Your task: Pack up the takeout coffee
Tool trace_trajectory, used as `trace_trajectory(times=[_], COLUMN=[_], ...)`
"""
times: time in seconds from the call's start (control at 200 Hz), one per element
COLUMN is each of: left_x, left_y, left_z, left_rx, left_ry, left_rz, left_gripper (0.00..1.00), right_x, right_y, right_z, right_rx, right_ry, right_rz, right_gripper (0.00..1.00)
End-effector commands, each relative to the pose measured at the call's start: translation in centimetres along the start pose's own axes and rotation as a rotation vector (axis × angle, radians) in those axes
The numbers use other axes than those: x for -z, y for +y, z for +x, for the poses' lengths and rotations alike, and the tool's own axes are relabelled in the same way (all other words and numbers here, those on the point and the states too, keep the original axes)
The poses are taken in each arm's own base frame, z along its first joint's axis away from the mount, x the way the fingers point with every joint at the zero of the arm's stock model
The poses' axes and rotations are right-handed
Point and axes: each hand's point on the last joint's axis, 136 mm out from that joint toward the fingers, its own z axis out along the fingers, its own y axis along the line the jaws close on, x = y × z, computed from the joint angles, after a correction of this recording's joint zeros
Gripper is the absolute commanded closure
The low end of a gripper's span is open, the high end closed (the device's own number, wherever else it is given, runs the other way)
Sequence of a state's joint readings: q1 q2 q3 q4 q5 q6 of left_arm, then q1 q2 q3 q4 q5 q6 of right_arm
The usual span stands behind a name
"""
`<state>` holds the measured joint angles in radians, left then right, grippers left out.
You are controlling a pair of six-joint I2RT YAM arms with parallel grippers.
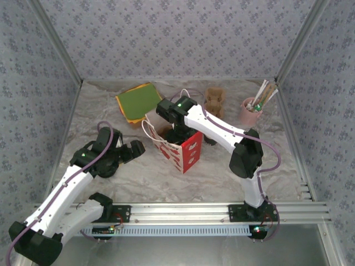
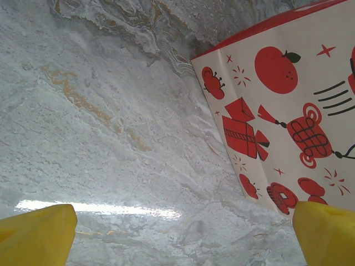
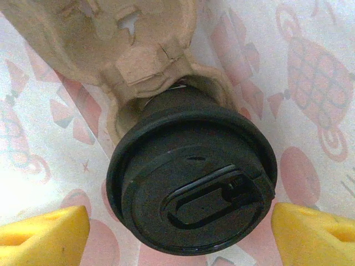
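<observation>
The left gripper hangs spread wide and empty just beside the paper bag. The bag's white side carries red prints of fruit, a gift and a knot, with no writing I can read. Inside the bag, the right gripper is spread either side of the black-lidded takeout coffee, pinching nothing. The coffee sits in a cardboard carrier.

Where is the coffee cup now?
The coffee cup sits in a cardboard carrier inside the red-and-white bag at mid-table, seen from above in the right wrist view.
</observation>
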<state>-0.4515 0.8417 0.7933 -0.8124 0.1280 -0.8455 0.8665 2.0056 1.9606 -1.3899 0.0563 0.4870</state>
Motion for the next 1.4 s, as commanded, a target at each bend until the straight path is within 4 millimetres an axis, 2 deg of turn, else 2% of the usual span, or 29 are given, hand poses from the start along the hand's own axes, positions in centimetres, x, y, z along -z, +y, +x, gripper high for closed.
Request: trace_trajectory(times=[0.0,0.59,1.184,1.394], left_x=[0.4,0.5,0.9,1.0], left_y=[-0.4,-0.6,-0.6,-0.5], left_z=[0.0,-0.2,-0.2,-0.1], left_rx=[-0.008,-0.017,-0.013,-0.016], left_ry=[-0.001,-0.006,-0.016,-0.016], left_rz=[0.018,0.024,0.033,0.032], left_gripper=[0.00,0.00,0.00,0.00], right_x=[1.1,2.9,5.9,6.1], right_y=[-0.3,-0.4,-0.1,-0.1], right_z=[0.4,0.5,0.1,0.1], right_rx=[-0.017,-0.019,-0.014,-0.014], right_ry=[-0.004,-0.028,-0.093,-0.099], right_rz=[0.017,0.018,0.012,0.015], right_gripper=[0.13,0.13,0.13,0.13])
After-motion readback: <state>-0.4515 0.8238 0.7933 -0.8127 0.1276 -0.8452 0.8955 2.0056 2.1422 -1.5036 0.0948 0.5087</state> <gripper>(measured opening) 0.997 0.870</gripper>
